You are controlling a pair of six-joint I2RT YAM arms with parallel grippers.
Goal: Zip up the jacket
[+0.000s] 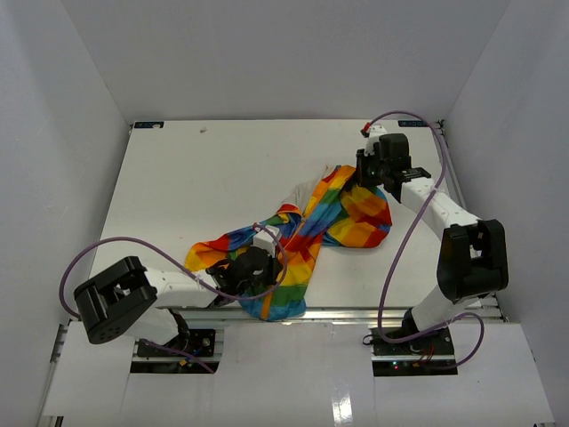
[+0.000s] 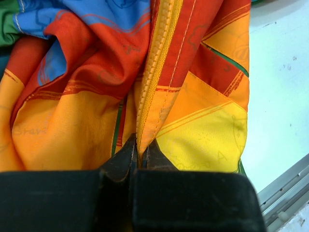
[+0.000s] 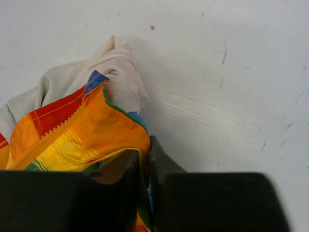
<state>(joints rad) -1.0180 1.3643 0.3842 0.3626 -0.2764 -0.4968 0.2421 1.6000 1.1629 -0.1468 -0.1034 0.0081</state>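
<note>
From above, the jacket [image 1: 331,218] lies bunched in a twisted band across the white tabletop [image 1: 196,178]. It runs from the near edge by the left arm [image 1: 178,283] back toward the right arm [image 1: 427,205], with each arm at one end of it. A pale bit of lining peeks out at the far end, so it looks anything but neatly closed. In the left wrist view, the left jaws are pressed together on the fabric right at the foot of the yellow zip line [image 2: 153,72]. That line climbs straight up between orange and red panels; I cannot tell whether its teeth are meshed, and I see no slider. In the right wrist view, the right jaws sit almost together, pinching a thin fold at the jacket's edge. Just beyond them the cream lining [image 3: 72,79] is exposed beside a run of zip teeth [image 3: 53,130]. My reading is that both ends are gripped but the zipping itself is mostly or wholly left to do.
</note>
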